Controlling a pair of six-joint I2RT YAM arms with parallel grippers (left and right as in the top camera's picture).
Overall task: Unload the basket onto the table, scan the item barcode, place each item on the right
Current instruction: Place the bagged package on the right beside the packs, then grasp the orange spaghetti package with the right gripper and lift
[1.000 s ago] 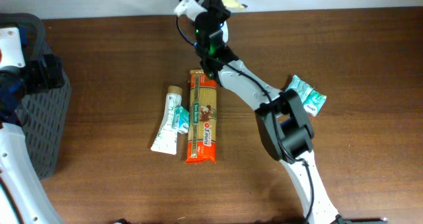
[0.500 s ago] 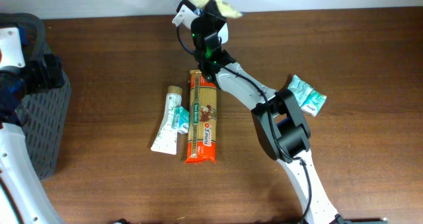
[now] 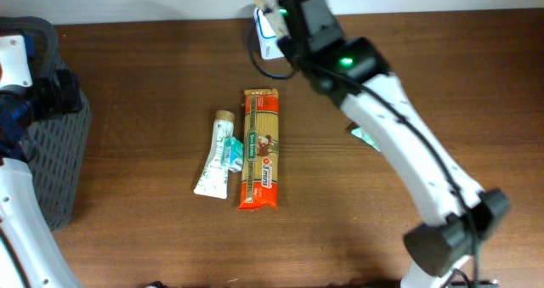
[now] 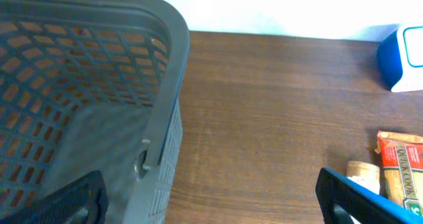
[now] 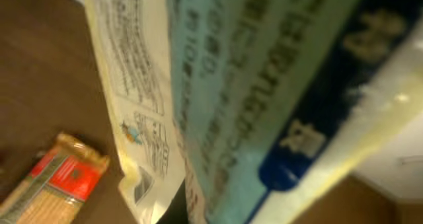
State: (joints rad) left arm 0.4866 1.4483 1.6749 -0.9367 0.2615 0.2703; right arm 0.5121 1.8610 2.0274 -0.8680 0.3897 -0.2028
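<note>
Left wrist view, grey basket (image 4: 173,72) beside spread left jaws, right jaws clenched on printed packet (image 5: 231,85).

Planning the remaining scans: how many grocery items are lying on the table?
4: a tube, a small teal box and the pasta pack mid-table, and a green packet mostly hidden under the right arm. Others may be hidden.

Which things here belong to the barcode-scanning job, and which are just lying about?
Job in hand:
- printed packet, held up
- white-and-blue scanner

Lying about:
- spaghetti pack
- tube
- small teal box
- grey basket
- green packet, mostly hidden
</note>
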